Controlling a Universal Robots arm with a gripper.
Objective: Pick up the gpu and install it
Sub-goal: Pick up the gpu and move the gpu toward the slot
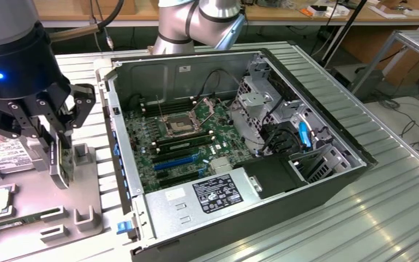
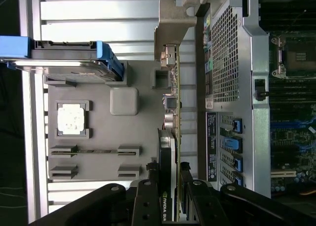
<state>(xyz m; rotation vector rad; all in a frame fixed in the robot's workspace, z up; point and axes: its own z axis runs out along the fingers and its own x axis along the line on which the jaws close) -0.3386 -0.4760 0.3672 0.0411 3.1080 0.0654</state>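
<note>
My gripper (image 2: 169, 172) is clamped on the gpu (image 1: 61, 172), the thin green circuit card with a black cooler block and a silver metal end bracket. One of my fingers (image 2: 149, 172) presses the cooler face and the other the bare board face. The card hangs edge-down beneath my hand, over the grey moulded parts tray (image 1: 85, 185). The open black computer case (image 1: 340, 180) lies close beside my hand.

To do this step well, I judge the card should stay upright and square in my grip. It should travel straight along its own plane, so the bracket does not catch the tray's posts.

The card's contact edge points away from my hand and I cannot see it. I cannot tell whether it has cleared the tray. On the green motherboard (image 1: 187, 147), the matching slot is hard to make out among the others.
</note>
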